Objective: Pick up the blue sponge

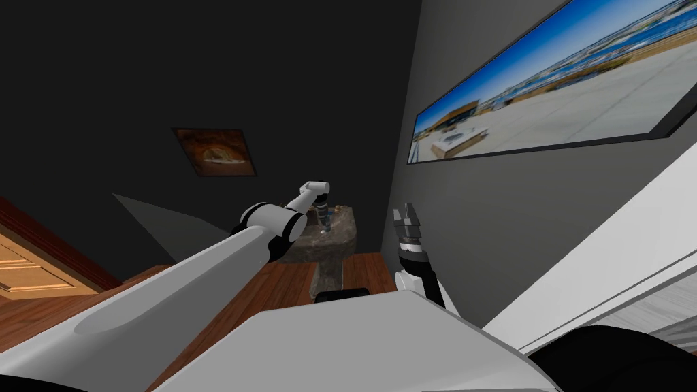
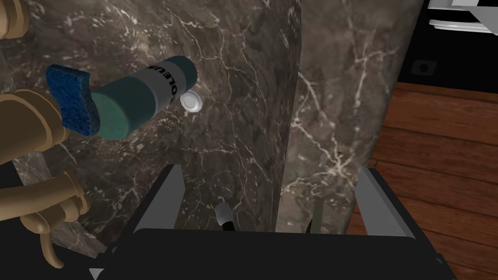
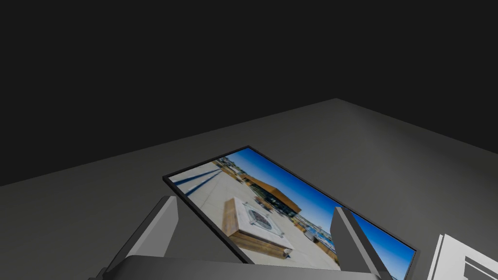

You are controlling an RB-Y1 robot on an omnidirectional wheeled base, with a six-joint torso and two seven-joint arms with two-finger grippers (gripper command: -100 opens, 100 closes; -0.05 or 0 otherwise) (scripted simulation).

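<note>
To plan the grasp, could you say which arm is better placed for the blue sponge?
Left. The open left gripper is over the marble stand, near the blue sponge; the right gripper is raised, away.

- Blue sponge [image 2: 70,99]: coarse, grainy, matt face
- Pedestal [image 2: 243,97]: dark brown stone, white-veined like marble, smooth
- Floor [image 2: 437,146]: reddish-brown wood planks, slight sheen
- Tap [image 2: 29,121]: smooth, matt tan, brass-like
- Teal bottle [image 2: 146,95]: smooth, matt, grey label
</note>
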